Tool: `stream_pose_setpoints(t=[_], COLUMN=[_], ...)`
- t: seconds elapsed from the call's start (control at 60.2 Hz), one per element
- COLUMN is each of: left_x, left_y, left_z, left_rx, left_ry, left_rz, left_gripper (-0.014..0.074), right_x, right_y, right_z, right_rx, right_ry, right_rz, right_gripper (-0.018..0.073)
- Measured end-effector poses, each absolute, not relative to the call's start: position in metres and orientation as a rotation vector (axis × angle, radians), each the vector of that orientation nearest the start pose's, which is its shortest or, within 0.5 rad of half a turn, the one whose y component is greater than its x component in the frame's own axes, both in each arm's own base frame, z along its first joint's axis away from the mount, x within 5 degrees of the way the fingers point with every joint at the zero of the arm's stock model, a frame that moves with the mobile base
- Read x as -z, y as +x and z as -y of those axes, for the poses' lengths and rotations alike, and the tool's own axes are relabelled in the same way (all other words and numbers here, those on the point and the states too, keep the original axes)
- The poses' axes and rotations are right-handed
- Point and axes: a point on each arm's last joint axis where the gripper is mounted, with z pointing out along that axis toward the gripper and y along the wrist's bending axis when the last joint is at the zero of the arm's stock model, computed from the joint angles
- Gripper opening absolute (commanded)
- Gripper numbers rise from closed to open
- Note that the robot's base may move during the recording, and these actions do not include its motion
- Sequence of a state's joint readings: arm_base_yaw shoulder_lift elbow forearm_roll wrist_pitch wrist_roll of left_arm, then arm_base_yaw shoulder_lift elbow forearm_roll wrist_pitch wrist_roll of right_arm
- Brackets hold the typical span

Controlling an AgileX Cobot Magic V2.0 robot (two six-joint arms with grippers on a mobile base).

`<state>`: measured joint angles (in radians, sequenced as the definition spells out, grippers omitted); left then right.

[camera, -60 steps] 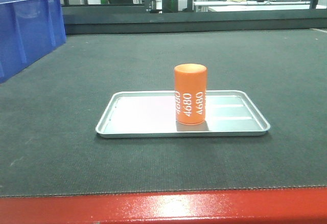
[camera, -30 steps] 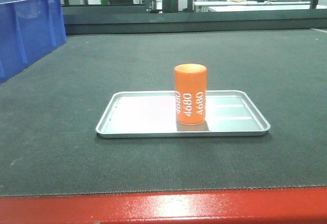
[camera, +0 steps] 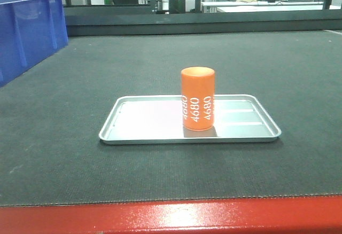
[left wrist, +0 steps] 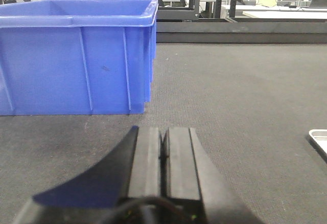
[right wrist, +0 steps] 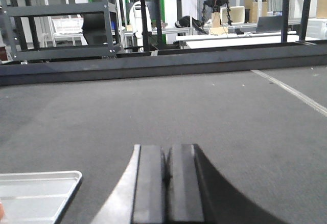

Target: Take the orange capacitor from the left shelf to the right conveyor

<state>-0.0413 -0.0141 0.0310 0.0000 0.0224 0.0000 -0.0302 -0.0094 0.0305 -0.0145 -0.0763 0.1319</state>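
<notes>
right conveyor [camera: 64, 154] | left gripper [left wrist: 163, 144] closed, empty | right gripper [right wrist: 166, 162] closed, empty

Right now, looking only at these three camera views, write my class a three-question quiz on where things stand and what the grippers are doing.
1. True or false: the orange capacitor lies on its side on the bare conveyor belt.
2. What number is printed in white on the capacitor?
3. Multiple choice: the left gripper and right gripper are
A. both shut and holding nothing
B. both open
C. left shut on the capacitor

Key
1. False: it stands upright in the silver tray, which rests on the belt.
2. 4680
3. A
</notes>
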Motion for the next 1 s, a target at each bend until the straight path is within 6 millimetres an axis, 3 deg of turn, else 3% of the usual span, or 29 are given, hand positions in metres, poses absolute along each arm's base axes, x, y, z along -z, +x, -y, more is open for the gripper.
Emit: stream_pose_setpoints(t=[0.996], left_x=[-0.2014], left_y=[0.0565], left_z=[0.0023], left_rx=[0.033], left_ry=[0.031], left_rz=[-1.523], left_gripper=[-0.0105], right_x=[-0.2123], right_y=[0.0558], right_z=[-0.0010], right_rx=[-0.062], right_ry=[0.029], right_rz=[-1.406], right_gripper=[0.0057])
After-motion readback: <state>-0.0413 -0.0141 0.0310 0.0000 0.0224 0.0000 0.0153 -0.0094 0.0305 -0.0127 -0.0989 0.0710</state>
